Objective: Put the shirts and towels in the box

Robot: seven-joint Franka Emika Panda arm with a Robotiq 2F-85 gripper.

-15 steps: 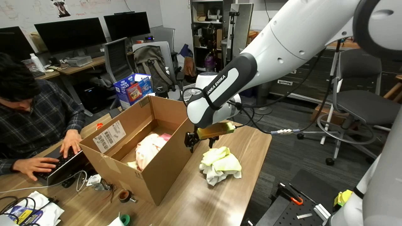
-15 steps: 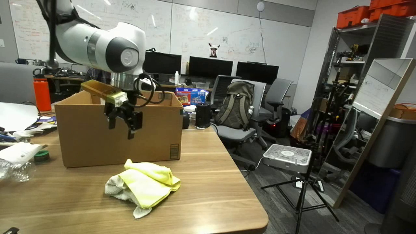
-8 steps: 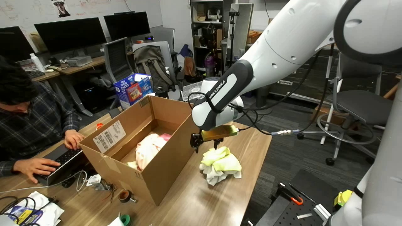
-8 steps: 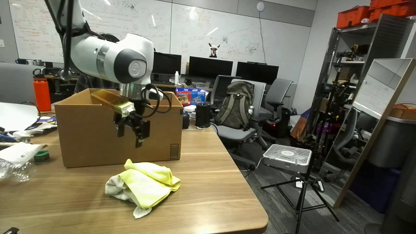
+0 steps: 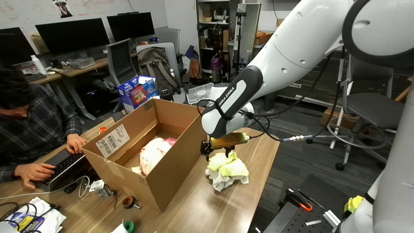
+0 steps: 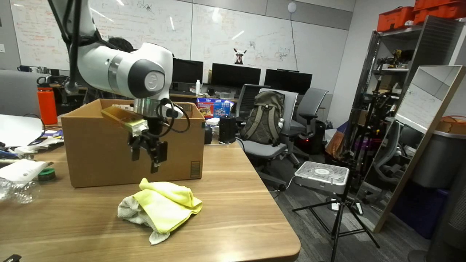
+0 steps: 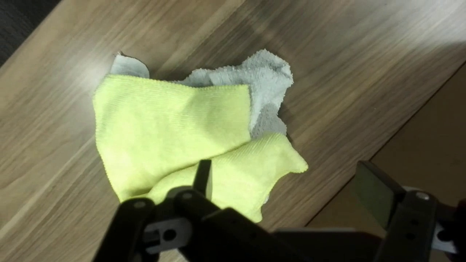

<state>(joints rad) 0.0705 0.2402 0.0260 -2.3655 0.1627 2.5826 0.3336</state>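
Observation:
A yellow-green towel (image 5: 233, 168) lies crumpled on the table, with a greyish-white cloth (image 6: 131, 210) partly under it. Beside them stands the brown cardboard box (image 5: 176, 181), its top open. Pink and cream cloth (image 5: 152, 155) is heaped inside it. My gripper (image 6: 145, 165) hangs above the table between the box's long side and the towel, touching neither. In the wrist view the jaws are wide apart with nothing held; one of the fingers (image 7: 202, 178) overlaps the towel (image 7: 164, 120), the other the box's side (image 7: 426, 131).
A person (image 5: 35, 123) sits typing at a laptop (image 5: 61, 165) beyond the box. Tape rolls (image 5: 128, 202), cables and plastic packets (image 5: 35, 213) lie on the table (image 6: 233, 218). The table's edge runs close to the towel. A backpack (image 6: 265, 116) hangs on a chair behind.
My gripper has moved away from the box's long side and down towards the towel, staying open. The towel, the box and its contents have not moved.

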